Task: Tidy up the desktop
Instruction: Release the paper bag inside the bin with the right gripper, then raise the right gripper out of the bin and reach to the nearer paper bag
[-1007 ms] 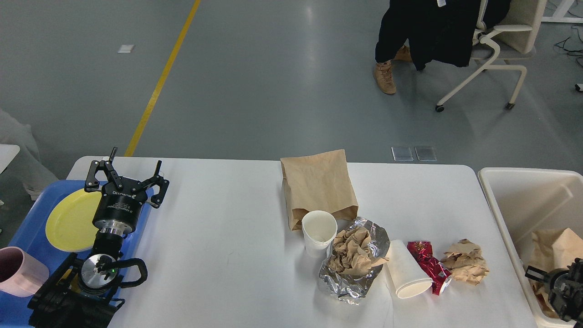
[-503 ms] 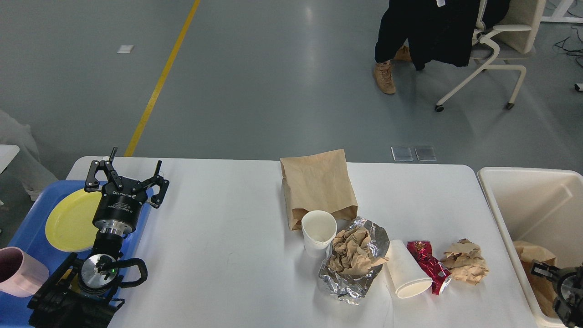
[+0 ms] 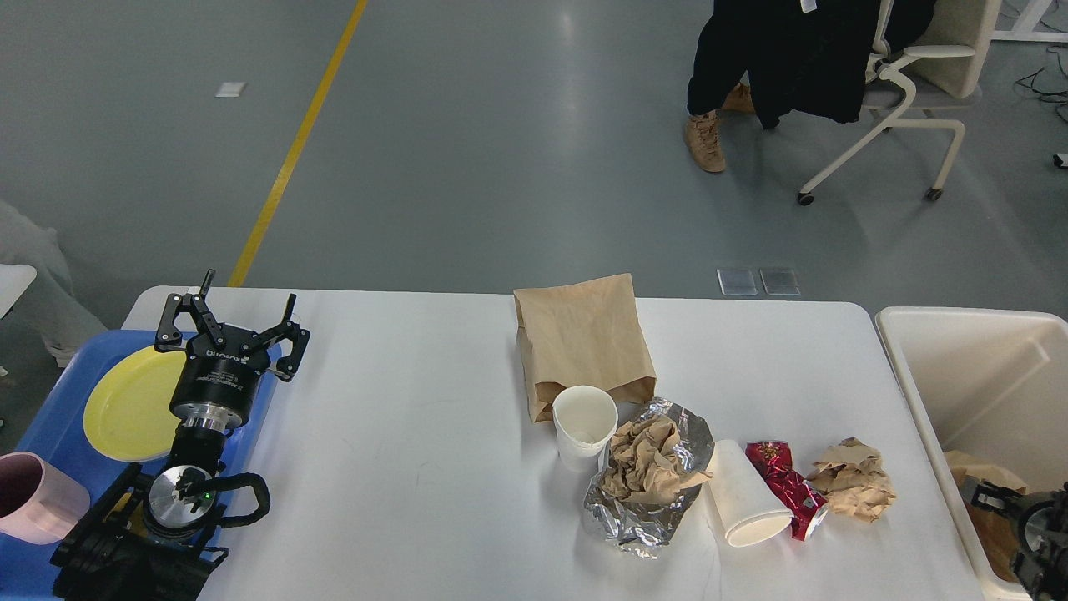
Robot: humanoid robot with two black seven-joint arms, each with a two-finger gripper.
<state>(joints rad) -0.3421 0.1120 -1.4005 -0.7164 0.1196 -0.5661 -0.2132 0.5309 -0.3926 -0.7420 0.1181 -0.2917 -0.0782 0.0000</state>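
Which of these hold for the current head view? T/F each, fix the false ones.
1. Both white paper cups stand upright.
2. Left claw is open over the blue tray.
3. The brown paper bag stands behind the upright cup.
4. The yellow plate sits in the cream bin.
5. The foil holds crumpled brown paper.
1. False. One white cup stands upright; the other white cup lies on its side on the desktop.
2. True. The left claw is open, empty, above the blue tray.
3. True. The brown paper bag stands just behind it.
4. False. The yellow plate sits on the blue tray; the cream bin is on the far right.
5. True. The foil cradles crumpled brown paper.
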